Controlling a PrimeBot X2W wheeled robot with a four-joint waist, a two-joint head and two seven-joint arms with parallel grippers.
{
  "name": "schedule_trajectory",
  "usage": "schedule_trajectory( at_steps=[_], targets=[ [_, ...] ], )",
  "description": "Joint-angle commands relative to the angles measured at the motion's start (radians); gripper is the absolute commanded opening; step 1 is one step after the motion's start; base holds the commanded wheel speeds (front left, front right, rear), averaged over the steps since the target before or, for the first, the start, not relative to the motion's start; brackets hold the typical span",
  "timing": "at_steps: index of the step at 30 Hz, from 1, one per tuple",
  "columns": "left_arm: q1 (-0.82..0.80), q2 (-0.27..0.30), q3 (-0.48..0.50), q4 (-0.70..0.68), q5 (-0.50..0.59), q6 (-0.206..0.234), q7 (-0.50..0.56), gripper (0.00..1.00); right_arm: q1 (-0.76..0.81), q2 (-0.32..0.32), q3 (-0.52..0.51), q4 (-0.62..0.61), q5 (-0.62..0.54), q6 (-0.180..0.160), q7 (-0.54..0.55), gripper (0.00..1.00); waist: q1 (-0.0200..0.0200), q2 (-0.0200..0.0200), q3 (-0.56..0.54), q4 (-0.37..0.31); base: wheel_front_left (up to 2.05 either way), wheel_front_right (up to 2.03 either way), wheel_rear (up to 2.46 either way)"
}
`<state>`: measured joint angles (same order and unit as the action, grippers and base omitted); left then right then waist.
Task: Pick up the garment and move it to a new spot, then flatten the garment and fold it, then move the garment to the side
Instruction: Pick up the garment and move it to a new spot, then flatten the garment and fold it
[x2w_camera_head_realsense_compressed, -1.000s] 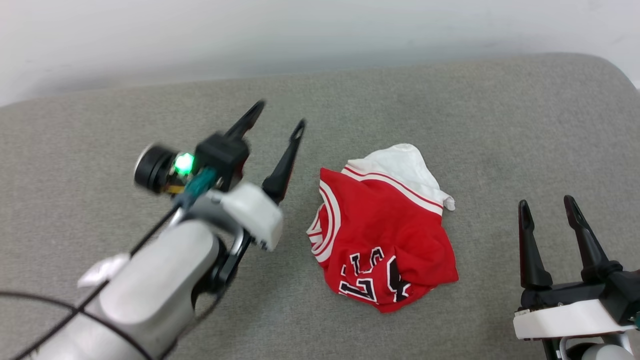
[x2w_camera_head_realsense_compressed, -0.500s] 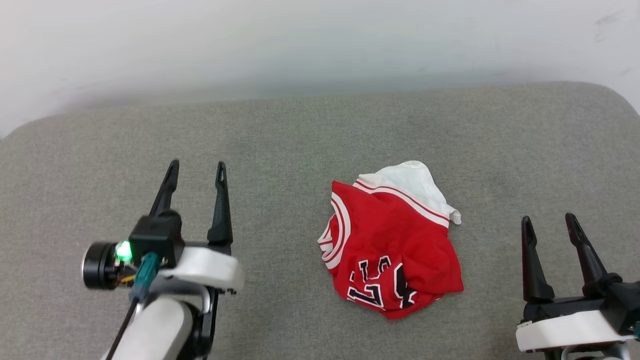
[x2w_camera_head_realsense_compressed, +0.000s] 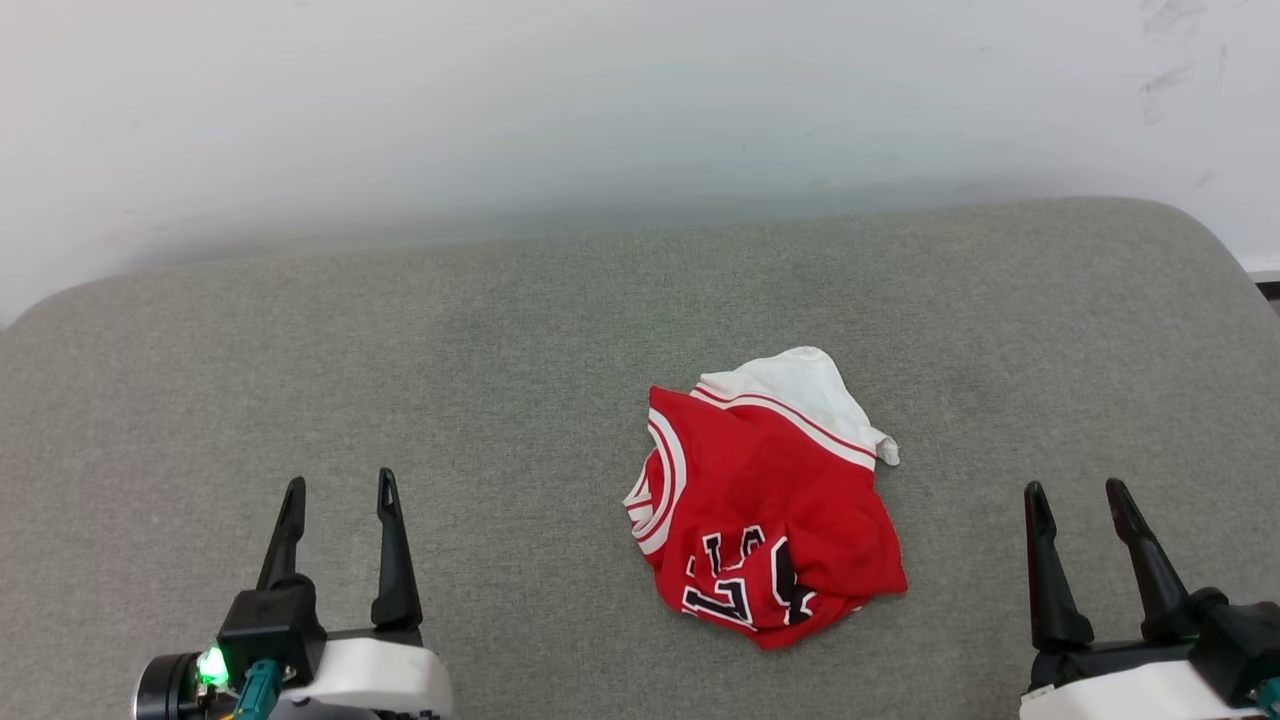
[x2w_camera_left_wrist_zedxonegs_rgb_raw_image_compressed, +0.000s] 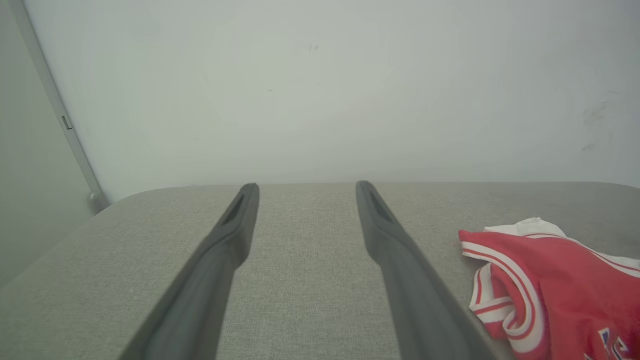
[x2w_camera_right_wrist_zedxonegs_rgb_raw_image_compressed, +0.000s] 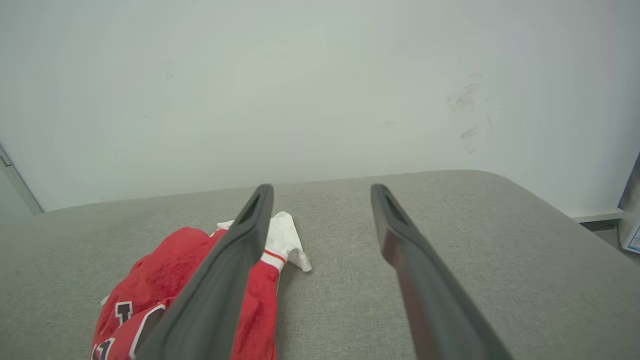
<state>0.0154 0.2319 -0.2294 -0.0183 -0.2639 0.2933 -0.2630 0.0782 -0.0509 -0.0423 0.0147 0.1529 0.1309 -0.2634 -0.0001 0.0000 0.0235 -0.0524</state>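
Head view: high up, facing forward and down onto the grey fabric cushion; pale wall beyond; the farthest off
Left wrist view: low over the cushion's left part; faces the wall along the left gripper
Right wrist view: low over the right part; faces the wall along the right gripper
Shared: cushion, wall and crumpled red jersey T-shirt in all three

A table covered in grey woven fabric, its far corners rounded, sits with its far edge against a pale wall. On it lies the garment, a red jersey-style T-shirt crumpled in a heap right of the middle, well clear of the far and right edges. A white sleeve with red-and-white striped trim points toward the far edge. Black, white-outlined lettering shows on the folds at the heap's near side.
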Motion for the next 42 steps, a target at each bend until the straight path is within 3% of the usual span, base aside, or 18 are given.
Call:
schedule_trajectory(
  at_steps=[1, 13, 21, 27, 30, 37, 42],
  targets=[
    [0.025, -0.02, 0.025, -0.006, 0.025, -0.022, -0.003, 1.0, 0.019, 0.001, 0.001, 0.001, 0.009, 0.0, -0.002, 1.0, 0.0001, 0.0, -0.005, 0.003, 0.0, 0.0, 0.0],
    [0.11, -0.126, 0.147, 0.012, 0.126, -0.167, -0.003, 1.0, 0.063, 0.001, 0.027, 0.009, 0.021, 0.0, -0.002, 1.0, 0.0001, 0.0, -0.021, 0.003, 0.0, 0.0, 0.0],
    [0.108, -0.157, 0.193, 0.023, 0.156, -0.213, -0.003, 1.0, -0.008, 0.001, -0.002, -0.01, 0.025, 0.0, -0.002, 1.0, 0.0001, 0.0, -0.011, 0.003, 0.0, 0.0, 0.0],
    [0.08, -0.17, 0.212, 0.016, 0.17, -0.229, -0.003, 1.0, -0.194, -0.005, -0.02, -0.057, -0.023, 0.0, -0.002, 1.0, 0.0001, 0.0, 0.027, 0.006, 0.0, 0.0, 0.0],
    [0.066, -0.173, 0.216, 0.011, 0.174, -0.232, -0.003, 1.0, -0.276, -0.045, 0.007, -0.039, -0.031, 0.0, -0.002, 1.0, 0.0001, 0.0, 0.053, 0.008, 0.0, 0.0, 0.0],
    [0.009, -0.179, 0.211, -0.001, 0.184, -0.241, -0.003, 1.0, -0.58, -0.253, 0.182, 0.115, 0.037, 0.0, 0.011, 1.0, 0.0001, 0.0, 0.139, 0.028, 0.0, 0.0, 0.0],
    [-0.036, -0.181, 0.206, -0.013, 0.182, -0.237, -0.003, 1.0, -0.765, -0.419, 0.413, 0.232, 0.192, 0.0, 0.253, 1.0, 0.0001, 0.0, 0.197, 0.049, 0.0, 0.0, 0.0]
  ],
)
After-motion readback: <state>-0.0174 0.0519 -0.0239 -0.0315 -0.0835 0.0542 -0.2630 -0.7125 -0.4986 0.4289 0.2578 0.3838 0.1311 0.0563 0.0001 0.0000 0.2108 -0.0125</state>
